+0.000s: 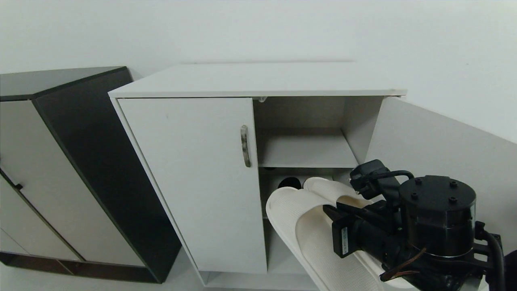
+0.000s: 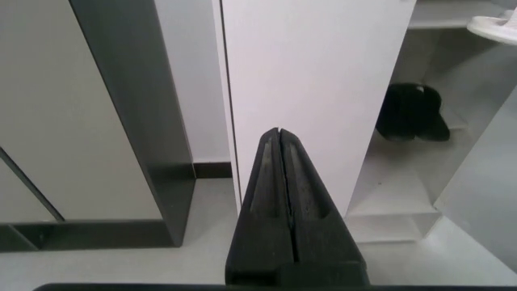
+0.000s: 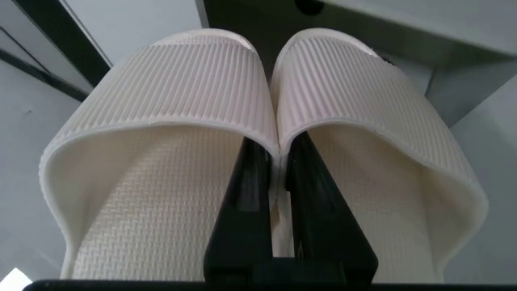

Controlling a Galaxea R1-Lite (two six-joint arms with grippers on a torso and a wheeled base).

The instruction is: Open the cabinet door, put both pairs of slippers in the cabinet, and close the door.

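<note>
The cabinet was a plain box of smooth matt white board with square edges. Its left-hand door was shut and carried a slim, upright brushed-metal handle. The right-hand door was swung wide open, and its far edge was cut off by the frame. Inside, a flat white shelf crossed the open half. Just below it lay the black slippers, a dull, dark, rounded pair. In the head view they were mostly hidden behind the other pair, and they were plainer from the left wrist. The white slippers were held side by side in front of the opening, toes toward the cabinet. They were cream-coloured, with broad ribbed straps and a fine herringbone-textured footbed. Their heels were hidden by the arm and cut off at the lower edge. The right gripper had its black jaws clamped on the two adjoining inner sides of that pair, one finger under each strap. The left gripper hung low before the shut door, its wedge-shaped ridged jaws pressed together on nothing. Beside the white cabinet stood a dark cabinet with glossy black sides and pale doors, partly out of frame, on a smooth grey floor.
</note>
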